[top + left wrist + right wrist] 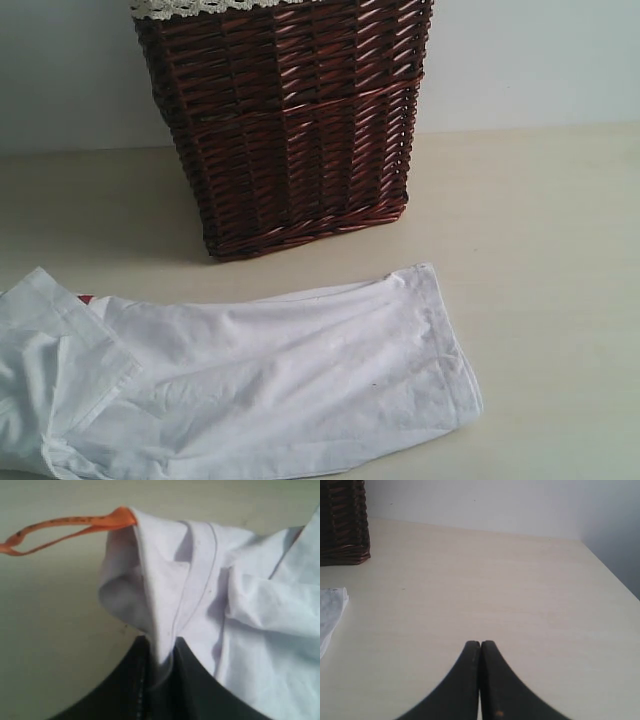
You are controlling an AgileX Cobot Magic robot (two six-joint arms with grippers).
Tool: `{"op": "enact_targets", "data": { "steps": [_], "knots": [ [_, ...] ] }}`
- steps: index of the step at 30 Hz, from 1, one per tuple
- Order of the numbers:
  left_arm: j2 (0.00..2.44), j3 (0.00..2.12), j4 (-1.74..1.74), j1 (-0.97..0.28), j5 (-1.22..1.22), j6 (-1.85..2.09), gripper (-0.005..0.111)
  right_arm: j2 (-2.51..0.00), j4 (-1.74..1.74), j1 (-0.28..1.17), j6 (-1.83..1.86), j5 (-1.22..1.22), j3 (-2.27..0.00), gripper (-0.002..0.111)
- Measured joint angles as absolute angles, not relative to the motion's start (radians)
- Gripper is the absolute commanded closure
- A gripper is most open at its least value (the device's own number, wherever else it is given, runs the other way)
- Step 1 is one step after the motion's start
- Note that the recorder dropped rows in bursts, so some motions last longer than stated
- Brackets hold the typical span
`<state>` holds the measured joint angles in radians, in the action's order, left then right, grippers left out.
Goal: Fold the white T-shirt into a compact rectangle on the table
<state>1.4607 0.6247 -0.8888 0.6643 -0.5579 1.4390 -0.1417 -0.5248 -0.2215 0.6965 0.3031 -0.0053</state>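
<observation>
Pale beige and matte, the table fills the scene and meets a plain light wall at the back. On it, toward the far middle, stands a dark red-brown wicker basket with a strip of cream lace along its top edge. Nearer the camera, the white T-shirt lies rumpled across the front left of the table, apart from the basket. Its hemmed end reaches toward the right, and its left part bunches into folds that run out of the exterior view, where a sliver of red shows. The left gripper pinches a gathered ridge of the shirt's cloth beside a stitched seam. The right gripper hangs over bare table, its dark fingers pressed together with nothing between them. An orange neck tag loops out from the pinched cloth, free above the table.
</observation>
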Motion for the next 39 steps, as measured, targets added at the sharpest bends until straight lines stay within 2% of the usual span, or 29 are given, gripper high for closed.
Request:
{"op": "enact_targets", "data": {
  "steps": [4, 13, 18, 22, 30, 39],
  "knots": [
    [1.456, 0.625, -0.891, 0.667, -0.588, 1.442, 0.107, -0.142, -0.525, -0.222, 0.696, 0.303, -0.005, 0.108],
    [1.335, 0.633, -1.054, 0.664, -0.873, 1.442, 0.107, -0.142, -0.525, -0.222, 0.696, 0.303, -0.005, 0.108],
    [1.319, 0.635, -1.078, 0.605, -0.920, 1.403, 0.107, -0.142, -0.525, -0.222, 0.696, 0.303, -0.005, 0.108],
    [1.319, 0.635, -1.160, 0.486, -0.948, 1.370, 0.107, -0.142, -0.525, -0.222, 0.696, 0.303, -0.005, 0.108],
    [1.326, 0.645, -1.299, 0.121, -0.845, 1.335, 0.107, -0.142, -0.525, -0.222, 0.696, 0.303, -0.005, 0.108],
    [1.418, 0.824, -1.323, -0.111, -0.725, 1.190, 0.107, -0.142, -0.525, -0.222, 0.696, 0.303, -0.005, 0.108]
  ]
}}
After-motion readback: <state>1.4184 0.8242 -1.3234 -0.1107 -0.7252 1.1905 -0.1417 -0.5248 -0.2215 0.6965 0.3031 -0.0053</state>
